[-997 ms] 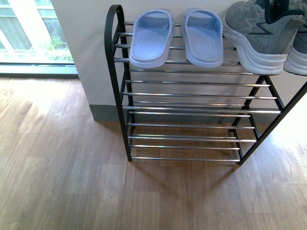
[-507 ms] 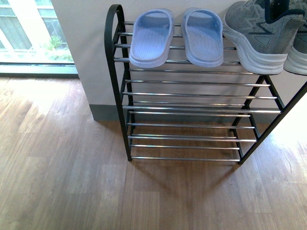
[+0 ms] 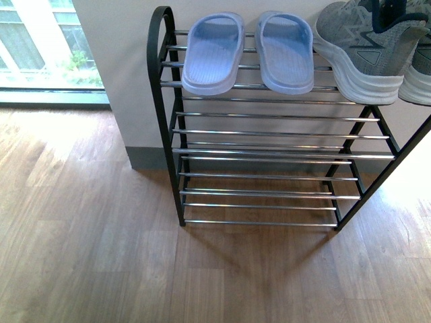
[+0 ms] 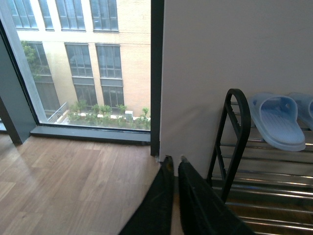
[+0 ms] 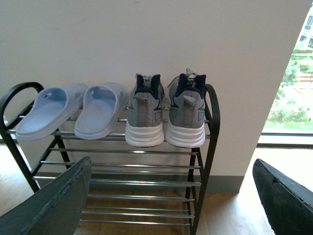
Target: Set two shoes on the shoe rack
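Two grey knit shoes with white soles stand side by side on the top tier of the black shoe rack (image 5: 213, 128), heels facing the right wrist view: one (image 5: 145, 115) and the other (image 5: 187, 113). In the front view one shoe (image 3: 360, 47) sits at the rack's (image 3: 159, 81) top right, and the other shoe (image 3: 419, 75) is cut off by the frame edge. My right gripper (image 5: 171, 164) is open and empty, well back from the rack. My left gripper (image 4: 175, 160) is shut and empty, beside the rack's left arched frame (image 4: 239, 122). Neither arm shows in the front view.
A pair of light blue slippers (image 3: 212, 54) (image 3: 286, 50) lies on the top tier left of the shoes. The lower chrome tiers (image 3: 269, 176) hold nothing. A white wall (image 3: 121, 67) backs the rack, with a floor-level window (image 3: 40, 47) to its left and wooden floor (image 3: 101, 256) in front.
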### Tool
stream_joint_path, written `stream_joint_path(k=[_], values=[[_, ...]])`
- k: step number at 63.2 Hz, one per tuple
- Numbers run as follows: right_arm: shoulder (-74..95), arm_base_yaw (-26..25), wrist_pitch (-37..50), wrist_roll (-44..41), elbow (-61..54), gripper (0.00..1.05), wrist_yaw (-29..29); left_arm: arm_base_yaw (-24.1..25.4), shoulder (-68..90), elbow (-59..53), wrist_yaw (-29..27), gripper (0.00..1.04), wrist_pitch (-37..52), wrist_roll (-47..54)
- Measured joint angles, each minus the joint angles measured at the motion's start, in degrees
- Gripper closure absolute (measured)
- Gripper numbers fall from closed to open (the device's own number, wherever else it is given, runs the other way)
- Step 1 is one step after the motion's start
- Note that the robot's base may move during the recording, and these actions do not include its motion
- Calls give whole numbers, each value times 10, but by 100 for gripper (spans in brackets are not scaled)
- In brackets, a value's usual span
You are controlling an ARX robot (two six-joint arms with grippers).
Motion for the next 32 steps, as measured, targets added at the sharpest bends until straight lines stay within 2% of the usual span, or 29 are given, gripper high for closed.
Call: stream_joint_path(k=[22, 23, 25, 28, 32], values=[[0, 0, 0, 0, 0, 9, 0, 0, 0, 0, 0, 29, 0, 0], [0, 0, 0, 0, 0, 9, 0, 0, 0, 0, 0, 22, 0, 0], [1, 0, 0, 0, 0, 9, 0, 0, 0, 0, 0, 15, 0, 0], [0, 0, 0, 0, 0, 9, 0, 0, 0, 0, 0, 8, 0, 0], [0, 0, 0, 0, 0, 9, 0, 0, 0, 0, 0, 10, 0, 0]])
